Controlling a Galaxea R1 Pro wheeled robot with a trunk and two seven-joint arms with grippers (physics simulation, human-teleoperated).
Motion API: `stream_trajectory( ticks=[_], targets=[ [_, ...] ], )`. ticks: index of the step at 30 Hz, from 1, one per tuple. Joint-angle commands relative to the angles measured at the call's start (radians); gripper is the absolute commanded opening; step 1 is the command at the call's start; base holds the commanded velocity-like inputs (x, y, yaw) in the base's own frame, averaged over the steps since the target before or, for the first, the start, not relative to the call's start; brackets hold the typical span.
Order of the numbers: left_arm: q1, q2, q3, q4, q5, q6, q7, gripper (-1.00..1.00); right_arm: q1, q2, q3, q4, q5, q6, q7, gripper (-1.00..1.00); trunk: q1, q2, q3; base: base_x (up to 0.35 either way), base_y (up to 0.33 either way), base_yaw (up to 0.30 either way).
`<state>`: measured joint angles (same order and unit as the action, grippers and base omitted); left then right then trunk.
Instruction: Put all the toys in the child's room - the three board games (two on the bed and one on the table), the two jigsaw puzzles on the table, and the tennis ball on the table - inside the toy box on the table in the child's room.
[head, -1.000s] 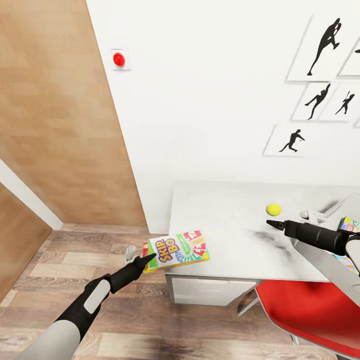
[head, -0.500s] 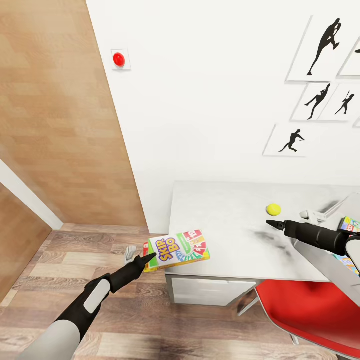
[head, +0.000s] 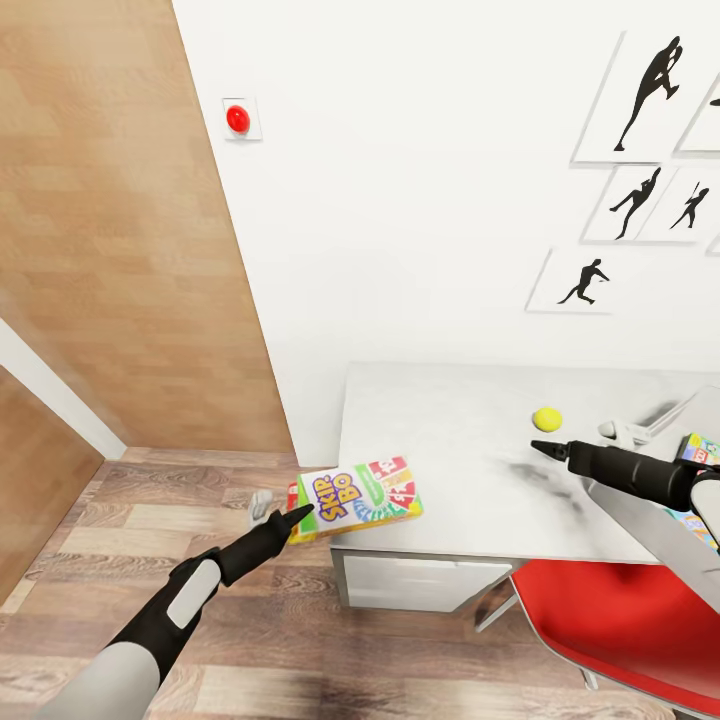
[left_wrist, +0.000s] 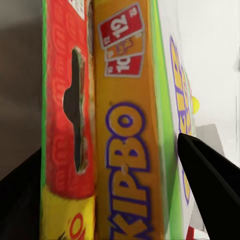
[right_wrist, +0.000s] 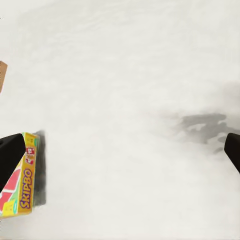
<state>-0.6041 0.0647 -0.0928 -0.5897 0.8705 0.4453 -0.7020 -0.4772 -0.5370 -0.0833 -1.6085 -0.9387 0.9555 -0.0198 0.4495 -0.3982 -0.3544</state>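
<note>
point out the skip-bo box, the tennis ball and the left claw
Skip-Bo box (head: 362, 494), head view, middle of its printed top face.
Tennis ball (head: 546, 419), head view, centre of the ball, on the desk.
Left claw (head: 298, 518), head view, at its fingertips gripping the box's near end.

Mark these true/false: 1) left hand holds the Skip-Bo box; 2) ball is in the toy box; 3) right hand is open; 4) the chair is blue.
1) True: the left hand is shut on the Skip-Bo box at the table edge.
2) False: the ball lies on the table.
3) True: the right hand is open and empty, its fingers wide apart.
4) False: the chair is red.
</note>
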Motion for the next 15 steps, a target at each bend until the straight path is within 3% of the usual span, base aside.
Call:
stream_trajectory(
  ticks=[1,15],
  targets=[
    [0.002,0.001,-0.004,-0.009,0.008,0.006,-0.026,-1.00,-0.001,0.000,0.001,-0.001,-0.003,0.005,0.000,1.00,0.001,-0.002,-0.002,0.000,0.000,0.000],
    [0.012,0.002,-0.004,-0.034,0.007,0.006,-0.083,-1.00,0.000,0.000,0.006,-0.001,-0.003,0.003,0.008,1.00,0.001,-0.002,-0.002,0.000,0.000,0.000]
  ],
)
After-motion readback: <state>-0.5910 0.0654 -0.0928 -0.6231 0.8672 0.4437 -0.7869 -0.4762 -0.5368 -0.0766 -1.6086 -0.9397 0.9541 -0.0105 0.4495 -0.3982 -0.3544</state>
